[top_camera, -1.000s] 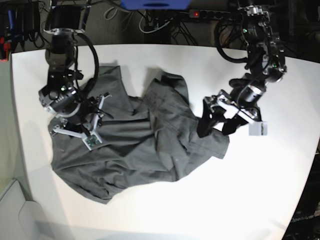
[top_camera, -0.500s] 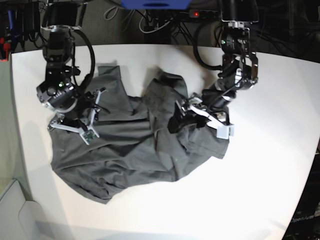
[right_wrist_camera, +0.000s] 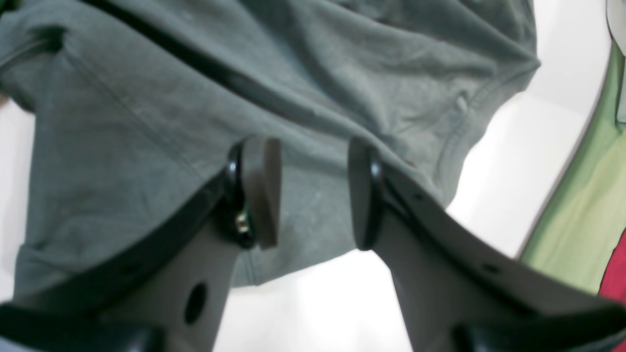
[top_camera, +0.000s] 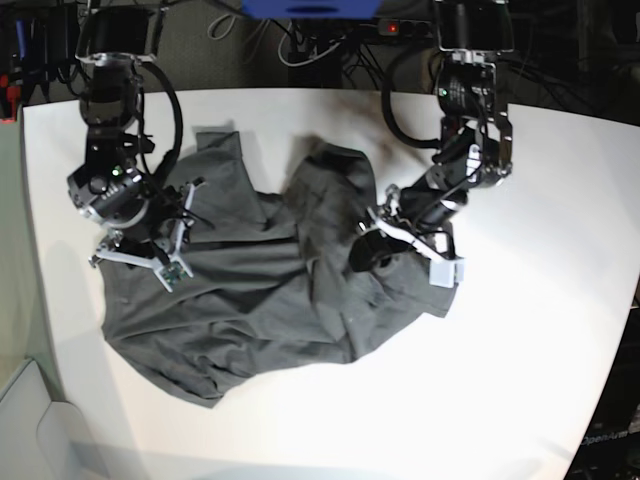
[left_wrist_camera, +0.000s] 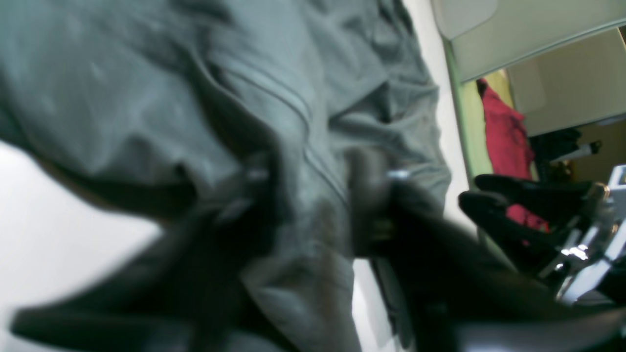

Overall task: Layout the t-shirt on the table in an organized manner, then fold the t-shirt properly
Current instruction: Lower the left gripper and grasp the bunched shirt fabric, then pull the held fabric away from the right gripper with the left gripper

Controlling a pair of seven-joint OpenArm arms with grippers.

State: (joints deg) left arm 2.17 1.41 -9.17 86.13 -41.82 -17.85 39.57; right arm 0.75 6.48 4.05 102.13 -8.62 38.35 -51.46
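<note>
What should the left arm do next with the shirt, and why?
Probably close the left gripper on the fold under it. Its fingers straddle a ridge of the t-shirt, which lies bunched on the table, so a pinch could pull that side flat.

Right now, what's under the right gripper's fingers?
Under the right gripper: wrinkled grey t-shirt, its hemmed edge nearby, then bare white table. The jaws are open with nothing pinched. Whatever lies beneath the cloth is covered.

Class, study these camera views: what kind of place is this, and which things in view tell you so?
Probably a robotics lab or test workspace. Two robot arms work over a large white table bearing only a crumpled t-shirt, and cables and a power strip with a lit red switch run along the dark area behind the table.
</note>
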